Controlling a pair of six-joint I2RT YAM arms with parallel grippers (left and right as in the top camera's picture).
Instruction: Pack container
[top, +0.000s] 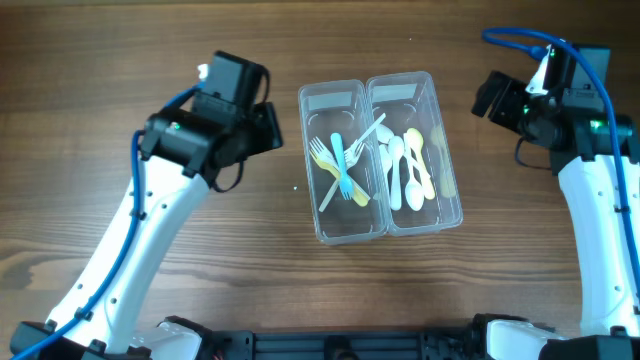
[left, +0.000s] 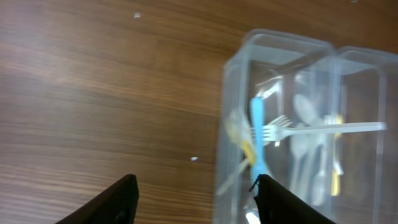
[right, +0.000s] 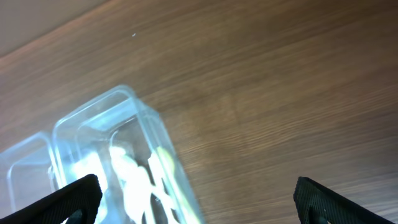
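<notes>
The clear two-tub container stands mid-table. Its left tub holds blue, yellow and white forks. A white fork lies across the middle wall. The right tub holds white spoons and a yellow one. My left gripper is open and empty, left of the container; in the left wrist view the container sits to the right of its fingers. My right gripper is open and empty, right of the container; the right wrist view shows the container at lower left.
The wooden table spreads all round the container. Small white specks lie on the wood. Both arm bases stand at the front edge.
</notes>
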